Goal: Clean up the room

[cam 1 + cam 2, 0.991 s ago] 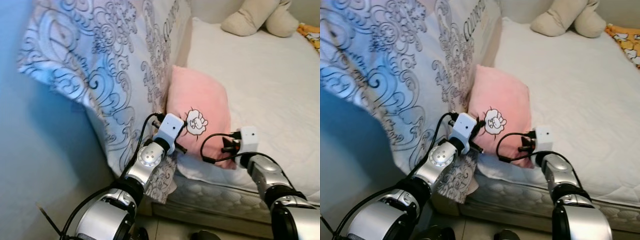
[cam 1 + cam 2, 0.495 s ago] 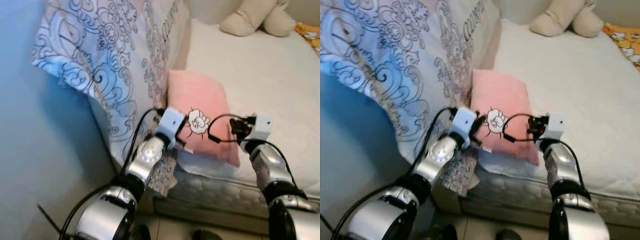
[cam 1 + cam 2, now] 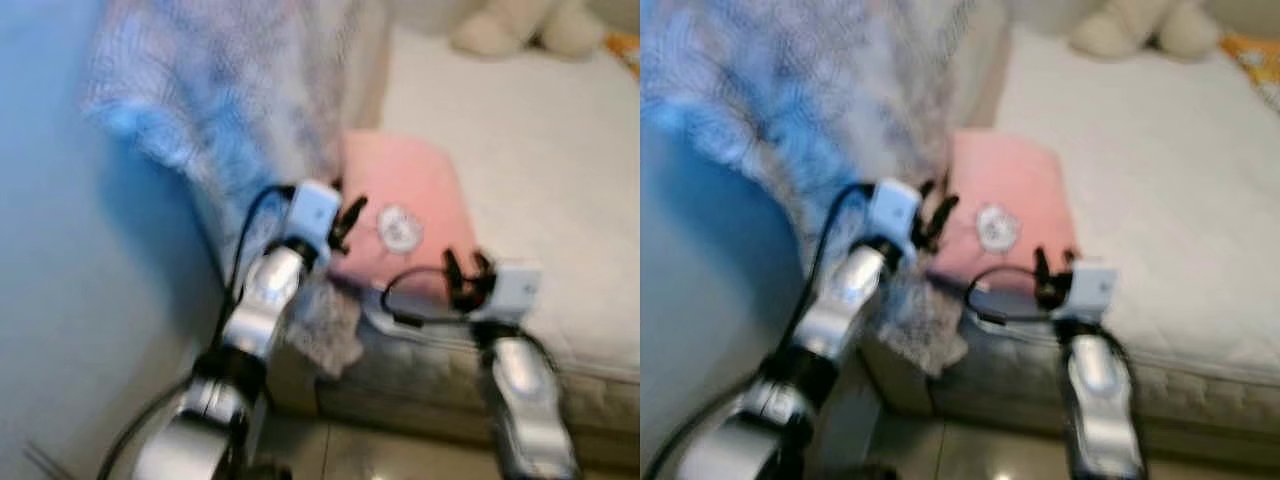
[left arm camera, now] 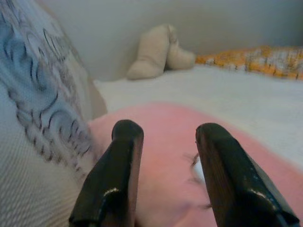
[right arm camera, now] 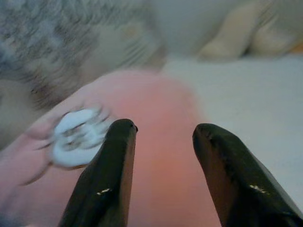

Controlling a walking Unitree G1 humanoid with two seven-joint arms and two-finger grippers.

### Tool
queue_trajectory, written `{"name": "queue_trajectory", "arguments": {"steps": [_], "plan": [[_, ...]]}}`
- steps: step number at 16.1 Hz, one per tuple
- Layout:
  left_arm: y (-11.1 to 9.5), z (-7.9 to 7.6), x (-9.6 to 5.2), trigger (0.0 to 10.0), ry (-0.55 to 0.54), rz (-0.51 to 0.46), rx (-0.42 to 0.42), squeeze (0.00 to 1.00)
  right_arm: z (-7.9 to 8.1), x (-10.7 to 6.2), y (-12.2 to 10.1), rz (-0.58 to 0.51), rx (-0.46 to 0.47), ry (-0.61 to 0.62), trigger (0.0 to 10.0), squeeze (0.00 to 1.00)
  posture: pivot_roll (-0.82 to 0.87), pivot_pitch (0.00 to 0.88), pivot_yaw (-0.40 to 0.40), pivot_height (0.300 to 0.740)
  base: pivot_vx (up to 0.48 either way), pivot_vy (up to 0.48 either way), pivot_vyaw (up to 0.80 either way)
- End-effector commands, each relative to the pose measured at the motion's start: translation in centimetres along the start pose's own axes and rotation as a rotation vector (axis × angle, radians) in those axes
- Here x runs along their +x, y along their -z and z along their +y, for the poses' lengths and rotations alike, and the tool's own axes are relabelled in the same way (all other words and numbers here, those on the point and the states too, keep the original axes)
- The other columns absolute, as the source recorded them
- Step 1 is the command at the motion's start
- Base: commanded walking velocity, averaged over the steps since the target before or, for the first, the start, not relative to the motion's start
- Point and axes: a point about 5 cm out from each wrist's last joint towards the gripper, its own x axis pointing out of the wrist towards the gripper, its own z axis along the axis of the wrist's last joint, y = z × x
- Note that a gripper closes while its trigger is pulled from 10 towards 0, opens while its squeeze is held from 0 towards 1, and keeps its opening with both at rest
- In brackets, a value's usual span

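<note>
Both head views were smeared with blur when I looked, so the fine print on the patterned blanket (image 3: pixel 215 110) was lost to me and I could only read it as grey-blue swirls on white. It hung down just beside the pink pillow (image 3: pixel 400 205), on the side toward the blue wall (image 3: pixel 60 250), and it lay against that edge of the pillow, which stayed in view. The pillow lay on the white bed (image 3: pixel 540 150) near its front edge, with a small white cartoon patch (image 3: pixel 398 228) on its face; the drawing itself was too blurred to make out.

My left claw (image 3: pixel 340 215) sat at the pillow's blanket-side edge, fingers (image 4: pixel 118 170) spread apart with pink fabric showing between them. I could not tell whether they touched the pillow; they held nothing. My right claw (image 3: pixel 466 275) was at the pillow's front corner, just above the mattress edge, its fingers (image 5: pixel 113 170) likewise parted and empty, the white patch off to one side of them.

Well beyond the pillow, at the far side of the bed, a beige stuffed toy (image 4: pixel 156 49) lay against the wall, cut off at the top in the head views. An orange patterned cloth (image 4: pixel 255 59) lay beside the toy.
</note>
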Motion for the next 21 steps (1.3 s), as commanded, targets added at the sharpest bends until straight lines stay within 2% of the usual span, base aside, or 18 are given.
{"name": "queue_trajectory", "arguments": {"steps": [1, 3, 4, 5, 6, 8, 9, 10, 12, 14, 17, 18, 19, 21], "plan": [[-0.2, 0.4, -1.3, 10.0, -0.019, 0.0, -0.03, 1.0, -0.9, -1.5, -0.6, -0.018, -0.065, 0.057, 10.0, 1.0, -0.11, 0.0, 0.057, 0.727, 0.0, 0.0, 0.0], [0.3, 0.6, -3.1, 10.0, -0.057, 0.013, -0.049, 1.0, -1.5, -2.8, -1.1, -0.019, -0.111, 0.114, 10.0, 1.0, -0.11, 0.0, 0.059, 0.727, 0.0, 0.0, 0.0], [1.4, 1.1, -5.1, 10.0, -0.093, 0.045, -0.052, 0.87, -1.5, -3.7, -1.1, -0.001, -0.161, 0.119, 10.0, 0.8, -0.11, 0.0, 0.059, 0.727, 0.0, 0.0, 0.0], [1.6, 1.5, -5.9, 10.0, -0.117, 0.051, -0.042, 0.87, -1.5, -4.1, -1.0, 0.01, -0.175, 0.121, 10.0, 0.8, -0.11, 0.0, 0.058, 0.727, 0.0, 0.0, 0.0], [1.8, 1.9, -6.5, 10.0, -0.141, 0.054, -0.04, 0.0, -1.6, -4.4, -1.0, 0.01, -0.186, 0.132, 10.0, 0.0, -0.11, 0.0, 0.055, 0.727, 0.0, 0.0, 0.0], [1.6, 3.6, -10.1, 10.0, -0.253, 0.093, -0.016, 0.0, -2.6, -6.1, -1.0, 0.042, -0.191, 0.214, 10.0, 0.0, -0.11, 0.0, 0.05, 0.727, 0.0, 0.0, 0.0], [2.2, 4.1, -11.3, 10.0, -0.289, 0.138, 0.017, 0.0, -2.8, -6.6, -0.7, 0.065, -0.194, 0.21, 10.0, 0.0, -0.11, 0.0, 0.049, 0.727, 0.0, 0.0, 0.0], [3.0, 4.3, -12.2, 10.0, -0.325, 0.17, -0.043, 1.0, -3.0, -6.9, -0.2, 0.097, -0.213, 0.219, 10.0, 1.0, -0.1, 0.0, 0.041, 0.727, 0.0, 0.0, 0.0], [3.3, 4.2, -11.4, 10.0, -0.335, 0.18, -0.051, 1.0, -2.8, -6.3, 0.1, 0.102, -0.143, 0.201, 10.0, 1.0, -0.1, 0.0, 0.037, 0.727, 0.0, 0.0, 0.0], [3.4, 4.3, -11.3, 10.0, -0.367, 0.199, -0.076, 1.0, -2.3, -6.0, -0.1, 0.075, -0.079, 0.15, 10.0, 1.0, -0.11, 0.0, 0.038, 0.727, 0.0, 0.0, 0.0], [3.7, 4.3, -11.6, 10.0, -0.379, 0.224, -0.091, 1.0, -1.5, -5.8, 0.5, 0.116, -0.072, 0.055, 10.0, 1.0, -0.12, 0.0, 0.044, 0.727, 0.0, 0.0, 0.0], [3.8, 4.4, -11.6, 10.0, -0.369, 0.225, -0.086, 1.0, -1.3, -5.7, 0.8, 0.133, -0.069, 0.034, 10.0, 0.25, -0.12, 0.0, 0.045, 0.727, 0.0, 0.0, 0.0], [3.9, 4.5, -11.4, 10.0, -0.351, 0.241, -0.052, 0.0, -1.3, -5.8, 1.2, 0.157, -0.052, 0.055, 10.0, 0.0, -0.12, 0.0, 0.05, 0.727, 0.27, -0.394, 0.0], [4.1, 4.4, -10.8, 10.0, -0.335, 0.239, -0.065, 0.0, -1.4, -5.7, 1.7, 0.17, -0.021, 0.1, 10.0, 0.0, -0.13, 0.0, 0.054, 0.727, 0.266, -0.394, 0.0]]}}
